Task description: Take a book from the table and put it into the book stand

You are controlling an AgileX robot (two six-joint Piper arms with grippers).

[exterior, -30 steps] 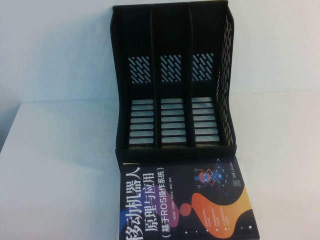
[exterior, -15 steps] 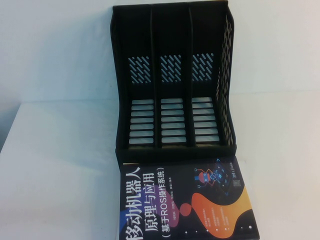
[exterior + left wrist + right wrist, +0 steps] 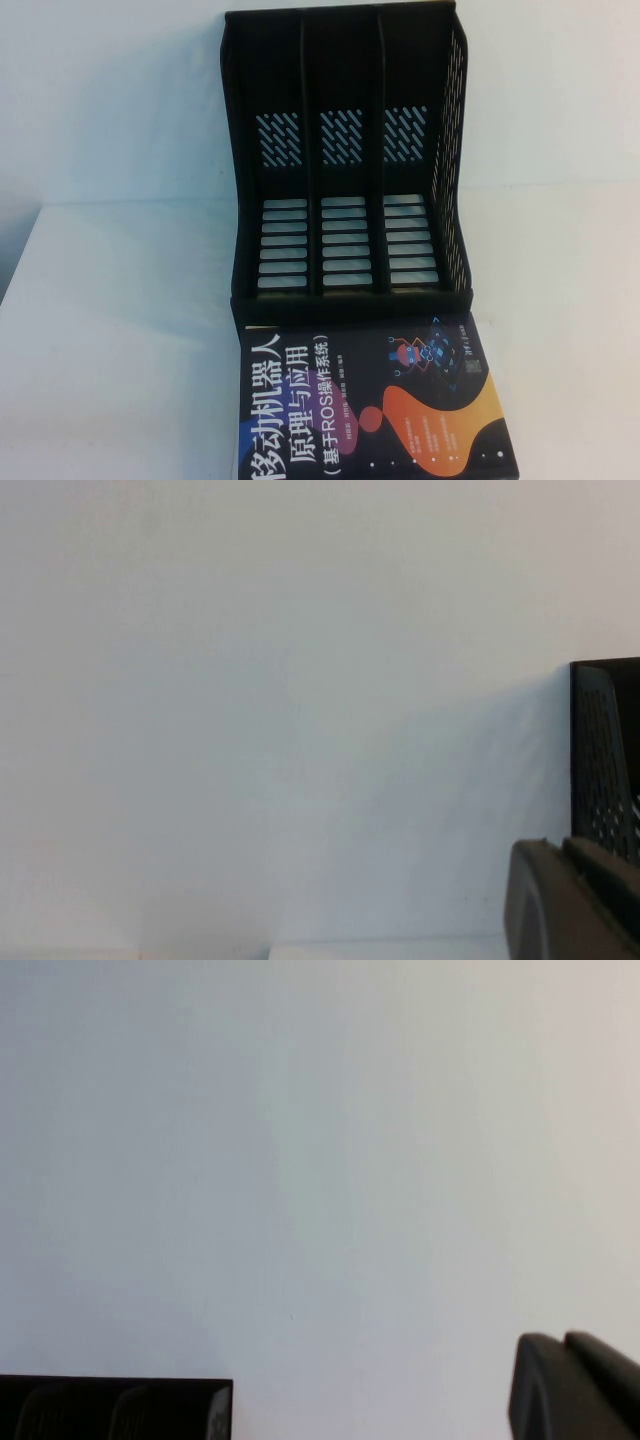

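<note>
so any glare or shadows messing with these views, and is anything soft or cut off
High view: soft overall, slight sheen on the black-covered paperback book, its near end cropped; the black plastic three-slot book stand shades the white table. Left wrist view: stand's shadow on the wall, left gripper only a blurred corner. Right wrist view: right gripper likewise.

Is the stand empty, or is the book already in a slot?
Empty. All three slots of the stand show bare base; the book lies flat on the table before it. Neither the left nor right tool reaches it.
</note>
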